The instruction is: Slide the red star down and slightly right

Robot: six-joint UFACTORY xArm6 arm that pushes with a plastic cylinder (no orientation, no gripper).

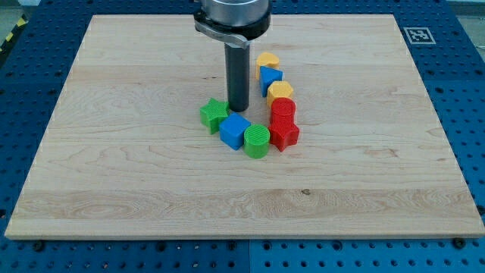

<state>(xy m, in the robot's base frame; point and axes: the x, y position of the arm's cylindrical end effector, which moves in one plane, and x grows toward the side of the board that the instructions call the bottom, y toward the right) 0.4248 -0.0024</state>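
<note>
The red star (284,134) lies on the wooden board (114,152) at the lower right end of a curved row of blocks. A red round block (283,109) touches it from above. A green round block (257,141) touches it on the left. My tip (239,112) stands just above the blue cube (235,130) and right of the green star (214,114). It is about a block's width to the upper left of the red star, not touching it.
A yellow block (280,92), a blue triangular block (270,76) and a yellow block (267,60) continue the row toward the view's top. The rod (238,72) rises to the arm's flange at the view's top. A blue pegboard (455,45) surrounds the board.
</note>
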